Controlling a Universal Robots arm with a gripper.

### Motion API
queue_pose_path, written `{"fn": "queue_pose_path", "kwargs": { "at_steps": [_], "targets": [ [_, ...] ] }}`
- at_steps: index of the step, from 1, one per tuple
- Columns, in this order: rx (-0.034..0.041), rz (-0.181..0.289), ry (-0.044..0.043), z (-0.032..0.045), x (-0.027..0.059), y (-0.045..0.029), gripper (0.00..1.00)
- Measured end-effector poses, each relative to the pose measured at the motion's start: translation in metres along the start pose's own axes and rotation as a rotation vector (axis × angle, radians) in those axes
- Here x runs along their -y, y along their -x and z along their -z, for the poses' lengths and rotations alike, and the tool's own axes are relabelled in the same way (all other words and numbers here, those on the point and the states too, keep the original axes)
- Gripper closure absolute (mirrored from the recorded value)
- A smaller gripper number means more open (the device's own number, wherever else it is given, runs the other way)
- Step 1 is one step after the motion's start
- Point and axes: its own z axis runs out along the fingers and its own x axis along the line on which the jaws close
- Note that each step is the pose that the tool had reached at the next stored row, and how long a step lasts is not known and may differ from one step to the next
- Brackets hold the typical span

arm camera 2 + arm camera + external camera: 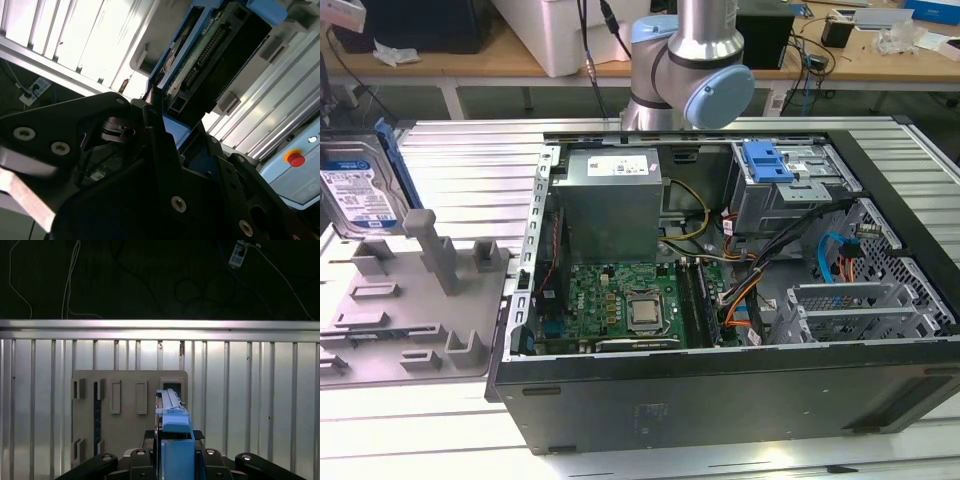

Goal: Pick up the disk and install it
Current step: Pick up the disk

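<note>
Arm: grey-and-blue jointed robot arm [688, 62], upright at top centre of the exterior view, behind the open black computer case [720, 400].
Claw: black gripper [175, 436] clamped onto the disk's blue carrier end.
Disk: silver hard drive in blue carrier [360, 190], upright at upper left beside the grey plastic fixture [410, 300].

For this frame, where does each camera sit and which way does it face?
Exterior view: raised, looking down into the open computer case; the arm's joints show.
First wrist view: on the wrist, looking down past the gripper at the grey fixture.
Second wrist view: close behind the gripper, facing the connector end of the disk.
Both wrist views share the gripped disk.
</note>
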Motion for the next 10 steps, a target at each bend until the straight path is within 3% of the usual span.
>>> {"fn": "queue_pose_path", "kwargs": {
  "at_steps": [10],
  "targets": [
    [-0.0155,0.0,0.0003,0.0244,-0.0004,-0.0015,0.63]
  ]
}}
